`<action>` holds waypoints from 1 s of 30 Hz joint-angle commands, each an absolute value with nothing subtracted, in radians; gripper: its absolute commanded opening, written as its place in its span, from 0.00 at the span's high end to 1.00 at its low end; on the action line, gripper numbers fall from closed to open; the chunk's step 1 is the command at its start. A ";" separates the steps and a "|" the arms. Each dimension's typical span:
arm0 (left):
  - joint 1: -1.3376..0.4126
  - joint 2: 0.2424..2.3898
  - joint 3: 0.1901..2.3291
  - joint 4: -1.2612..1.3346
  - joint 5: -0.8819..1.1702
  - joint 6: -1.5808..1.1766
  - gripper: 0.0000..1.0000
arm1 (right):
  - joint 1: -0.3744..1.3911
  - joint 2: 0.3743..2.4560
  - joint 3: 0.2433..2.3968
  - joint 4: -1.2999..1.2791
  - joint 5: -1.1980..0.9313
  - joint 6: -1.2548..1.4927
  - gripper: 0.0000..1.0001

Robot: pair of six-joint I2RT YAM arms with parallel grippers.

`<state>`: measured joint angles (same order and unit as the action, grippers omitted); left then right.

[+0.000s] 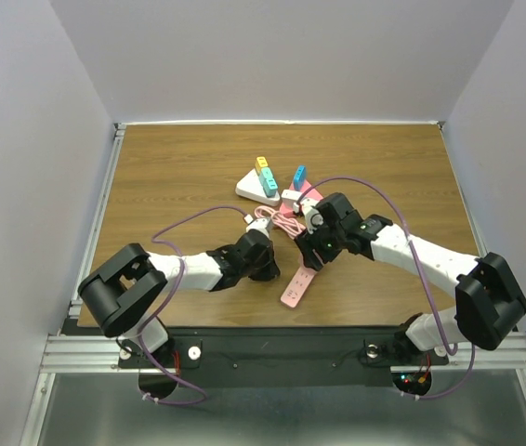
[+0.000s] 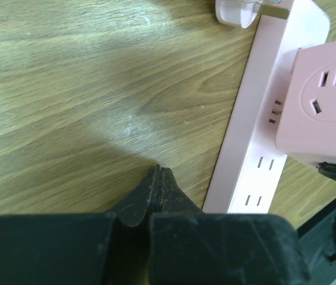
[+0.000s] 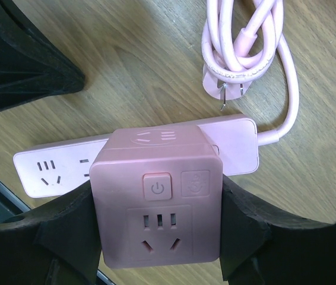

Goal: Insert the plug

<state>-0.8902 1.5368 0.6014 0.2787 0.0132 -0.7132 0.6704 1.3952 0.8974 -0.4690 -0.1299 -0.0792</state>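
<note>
Task's thing: a pink hard-plastic cube adaptor (image 3: 156, 202), with a power button and socket holes on its upper face.
Where it is: over the long pale-pink power strip (image 3: 46, 169), toward the strip's cord end, on the wooden worktop (image 2: 67, 89). Its underside is hidden, so I cannot tell whether any pins are already seated.
How it will handle: probably light, rigid and smooth-walled. It should not give under pressure, but it could slip or tip if pushed off-centre.
Where to hold: on two opposite flat side walls and kept square, so that the pins go down straight.
Right tool (image 3: 156, 234): spread to the cube's width, with a black pad on each side wall, pinching the cube.
Left tool (image 2: 156, 178): fingers pressed together with nothing between them. The tips are low over the wood, just beside the strip's long edge; contact cannot be told.
Strip: thin and likely light, so it may slide on the wood and bracing it would help.
Cord: a coiled pink cable (image 3: 245, 53) lies beyond the strip, its plug free.
</note>
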 commanded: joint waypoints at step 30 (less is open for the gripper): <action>-1.160 1.451 0.699 0.140 -0.132 -0.549 0.08 | 0.689 1.459 0.890 -0.499 0.046 -0.095 1.00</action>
